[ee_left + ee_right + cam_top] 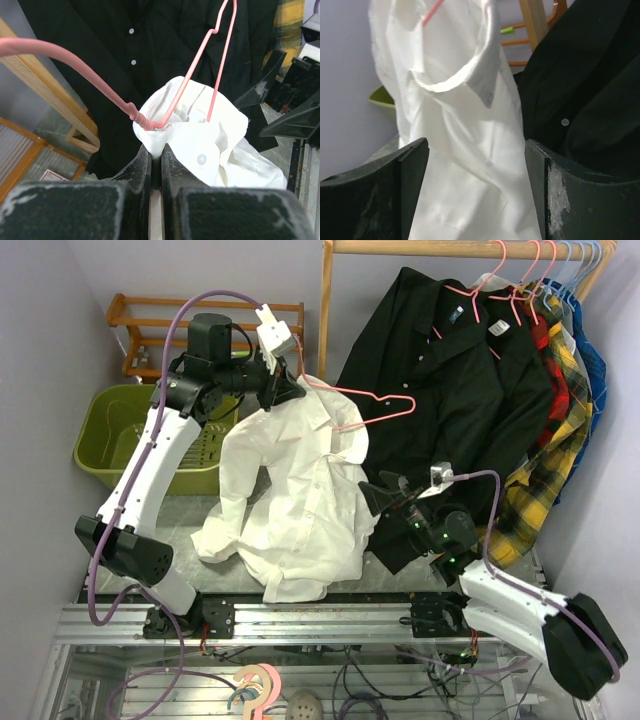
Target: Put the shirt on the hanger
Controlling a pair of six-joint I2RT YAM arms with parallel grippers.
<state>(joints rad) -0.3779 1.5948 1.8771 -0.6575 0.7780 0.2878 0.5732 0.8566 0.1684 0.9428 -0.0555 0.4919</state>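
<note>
1. Grey bench (pixel 185 508) between lavender walls. There is a green basket (pixel 120 430) at its far left corner and a wooden rack (pixel 325 310) at the far right carrying a black shirt (pixel 450 390).
2. Collar tags on the rack are too small for us to read.
3. The shirt (pixel 300 490) hangs over the bench's middle, its hem heaped near the near edge.
4. The left wrist view shows us the left gripper (pixel 285 388) clamped on the collar fabric, where the hanger (pixel 136 117) wire enters.
5. In the right wrist view, the right gripper (pixel 378 492) has its jaws wide apart and grips nothing. The shirt hangs just ahead.
</note>
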